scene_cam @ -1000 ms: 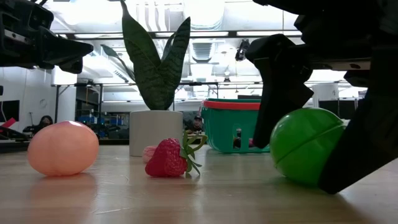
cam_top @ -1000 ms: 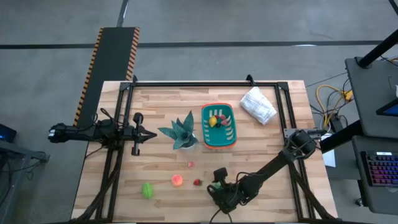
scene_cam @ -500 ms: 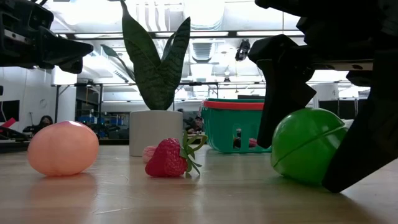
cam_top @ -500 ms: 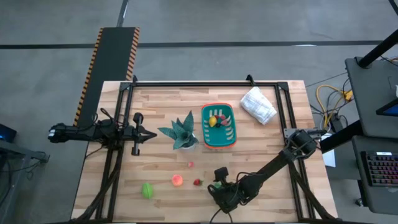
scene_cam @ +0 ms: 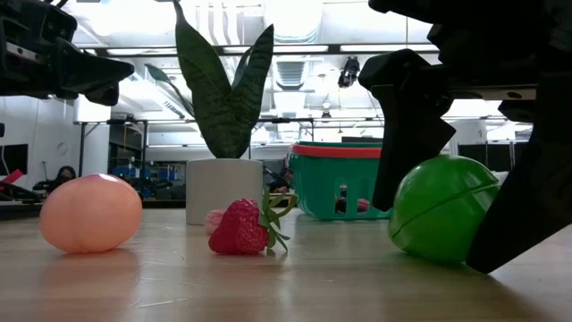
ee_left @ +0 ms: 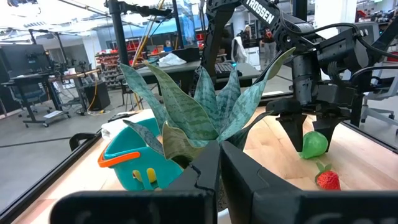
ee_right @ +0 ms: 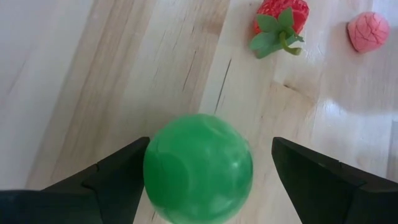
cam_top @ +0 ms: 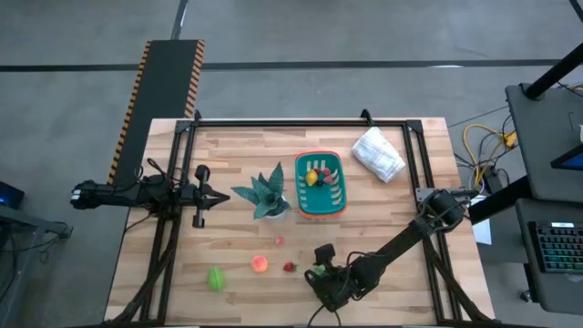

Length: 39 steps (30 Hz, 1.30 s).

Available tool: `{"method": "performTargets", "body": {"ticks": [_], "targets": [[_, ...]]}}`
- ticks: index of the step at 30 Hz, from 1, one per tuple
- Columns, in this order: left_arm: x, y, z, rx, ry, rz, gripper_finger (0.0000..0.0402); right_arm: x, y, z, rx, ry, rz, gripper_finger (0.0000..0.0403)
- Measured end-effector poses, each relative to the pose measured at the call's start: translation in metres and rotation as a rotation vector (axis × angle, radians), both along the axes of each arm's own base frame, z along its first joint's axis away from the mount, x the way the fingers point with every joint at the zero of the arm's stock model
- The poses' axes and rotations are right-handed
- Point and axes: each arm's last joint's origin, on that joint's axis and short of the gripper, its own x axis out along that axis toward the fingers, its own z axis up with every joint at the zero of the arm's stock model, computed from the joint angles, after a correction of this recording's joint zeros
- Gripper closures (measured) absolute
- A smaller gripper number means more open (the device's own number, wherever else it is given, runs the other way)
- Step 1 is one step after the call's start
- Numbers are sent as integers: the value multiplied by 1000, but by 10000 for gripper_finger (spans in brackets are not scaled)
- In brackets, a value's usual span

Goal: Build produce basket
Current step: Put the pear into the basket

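The teal basket (cam_top: 335, 196) with its orange band stands on the table at the far middle and holds yellow and red produce (cam_top: 314, 175). Near the front edge a green toy ball (ee_right: 198, 168) rests on the wood. My right gripper (ee_right: 210, 143) is open, one finger on each side of that ball, slanting down from the near right. A strawberry (cam_top: 289, 267), a peach-coloured ball (cam_top: 260, 264), a pink piece (cam_top: 279, 240) and another green piece (cam_top: 215, 278) lie loose on the table. My left gripper (cam_top: 223, 197) is shut and waits level at the left edge. My right gripper stands astride the green ball from above, slanting down. One finger (ee_right: 121, 171) lies right beside the ball's side (ee_right: 150, 163); whether it touches, I cannot tell. A gap shows between the ball and the other finger (ee_right: 311, 174). The ball sits on the table.
A spiky-leaved plant in a white pot (cam_top: 264, 193) stands left of the basket, between it and my left gripper. A white bag (cam_top: 378, 153) lies at the far right. A black frame (cam_top: 301, 121) runs around the table. Bare wood lies between the loose pieces and the basket.
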Motion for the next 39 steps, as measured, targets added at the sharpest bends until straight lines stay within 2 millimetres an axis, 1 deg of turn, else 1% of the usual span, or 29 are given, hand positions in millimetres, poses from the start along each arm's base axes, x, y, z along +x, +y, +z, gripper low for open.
{"method": "performTargets", "body": {"ticks": [3,5,13,17,28,31,34,39], "targets": [[0,0,0,0,1,0,402,0,0,0,1,0,-2,78],[0,0,0,0,1,0,402,0,0,0,5,-2,-11,86],[0,0,0,0,0,0,402,0,0,1,5,-1,-16,166],[0,0,0,0,0,0,402,-1,-1,1,-5,3,-18,189],[0,0,0,0,0,0,402,-2,-2,4,-6,11,-16,193],[0,0,0,0,0,0,402,-4,-4,7,-31,21,-18,193],[0,0,0,0,0,0,402,-6,-5,15,-35,23,-21,193],[0,0,0,0,1,0,402,-8,-8,35,-38,-27,-26,193]]}}
